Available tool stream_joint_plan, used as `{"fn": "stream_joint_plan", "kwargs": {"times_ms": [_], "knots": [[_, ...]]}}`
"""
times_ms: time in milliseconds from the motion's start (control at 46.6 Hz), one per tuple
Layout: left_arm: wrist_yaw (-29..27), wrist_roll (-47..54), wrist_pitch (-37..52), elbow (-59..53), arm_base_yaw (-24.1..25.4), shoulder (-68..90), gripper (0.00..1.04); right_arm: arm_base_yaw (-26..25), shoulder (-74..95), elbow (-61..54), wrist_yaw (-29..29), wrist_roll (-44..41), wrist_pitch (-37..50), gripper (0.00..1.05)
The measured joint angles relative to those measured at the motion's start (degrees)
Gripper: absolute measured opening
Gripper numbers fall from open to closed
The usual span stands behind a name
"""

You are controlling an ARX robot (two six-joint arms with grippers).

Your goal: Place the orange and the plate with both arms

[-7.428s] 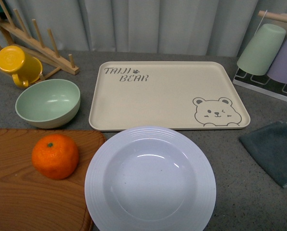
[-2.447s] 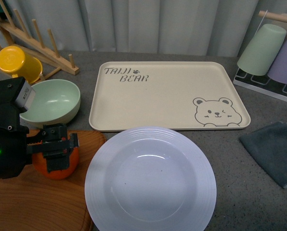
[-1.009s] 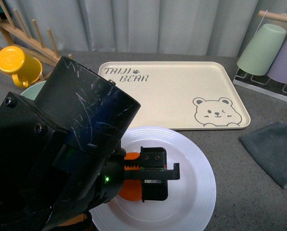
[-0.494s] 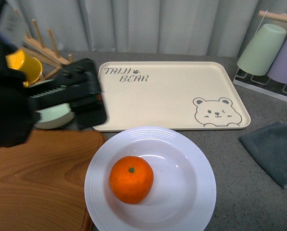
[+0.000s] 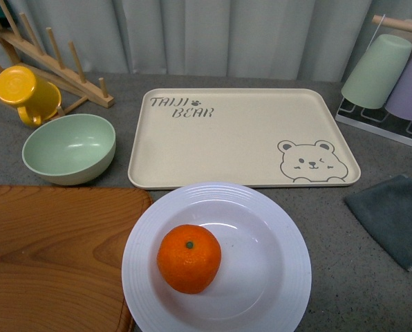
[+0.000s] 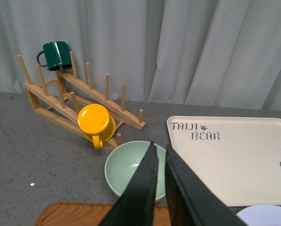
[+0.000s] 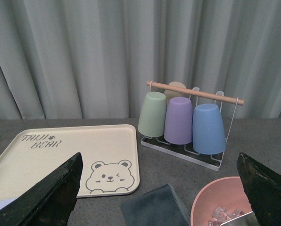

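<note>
The orange (image 5: 189, 258) lies in the well of the white ridged plate (image 5: 286, 228), left of its centre, at the near edge of the front view. Neither arm shows in that view. In the left wrist view my left gripper (image 6: 160, 146) is shut with nothing between its fingers, raised on the near side of the pale green bowl (image 6: 133, 174), and a sliver of the plate (image 6: 268, 216) shows at the corner. My right gripper (image 7: 159, 157) stands wide open and empty, off to the right of the tray (image 7: 65, 155), raised on the near side of the grey cloth (image 7: 154, 207).
A beige bear-print tray (image 5: 240, 138) lies behind the plate. The green bowl (image 5: 69, 147), a yellow mug (image 5: 23, 93) and a wooden rack (image 5: 54, 62) are at the left. A wooden board (image 5: 54, 256) is at the near left. The cloth (image 5: 392, 218), a cup rack (image 5: 386, 69) and a pink bowl (image 7: 220, 202) are at the right.
The left arm carried the orange from the wooden board into the plate, let it go, then pulled back to the left and out of the front view.
</note>
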Motion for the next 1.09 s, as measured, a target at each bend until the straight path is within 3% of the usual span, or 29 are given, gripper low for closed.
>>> {"fn": "stream_joint_plan", "kwargs": {"times_ms": [43, 429, 494, 580, 1095], "knots": [[0.6, -0.1, -1.1, -0.4, 0.6, -1.7, 0.04, 0.0, 0.0, 0.0, 0.0, 0.0, 0.0, 0.96], [5.5, 0.6, -14.3, -2.8, 5.6, -18.3, 0.04, 0.0, 0.0, 0.0, 0.0, 0.0, 0.0, 0.96], [10.5, 0.7, -17.9, -2.8, 9.5, -22.2, 0.04, 0.0, 0.0, 0.0, 0.0, 0.0, 0.0, 0.96], [10.7, 0.7, -21.1, -2.8, 11.3, -25.9, 0.04, 0.0, 0.0, 0.0, 0.0, 0.0, 0.0, 0.96], [11.1, 0.7, -35.5, -2.8, 11.5, -41.1, 0.04, 0.0, 0.0, 0.0, 0.0, 0.0, 0.0, 0.96]]}}
